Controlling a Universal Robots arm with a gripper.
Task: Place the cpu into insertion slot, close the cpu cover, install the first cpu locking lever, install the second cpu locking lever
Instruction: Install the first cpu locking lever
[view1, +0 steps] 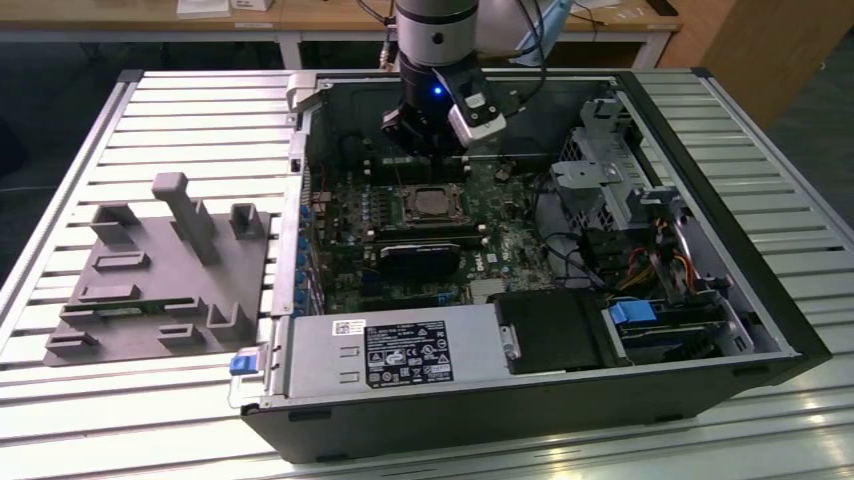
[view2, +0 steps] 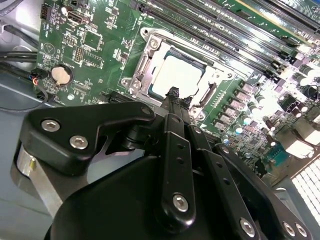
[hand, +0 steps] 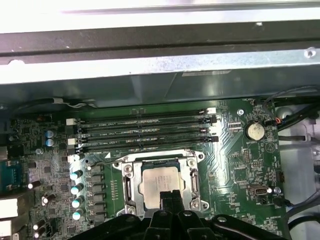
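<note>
Tool (hand: 171, 196), black and pinched together, overhangs flat silvery cpu (hand: 156, 181).

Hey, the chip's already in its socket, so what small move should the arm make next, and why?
Probably move the gripper slightly left, as the outside camera sees it, toward the raised locking lever to start latching: the cpu already sits under the cover, which looks closed, and the shut fingers hang over its edge.

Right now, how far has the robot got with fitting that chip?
The cpu already sits in the insertion slot, with the cpu cover down around it. The claw, shut, hovers at the slot's edge. One locking lever is still raised; whether the other is latched, I cannot tell.
</note>
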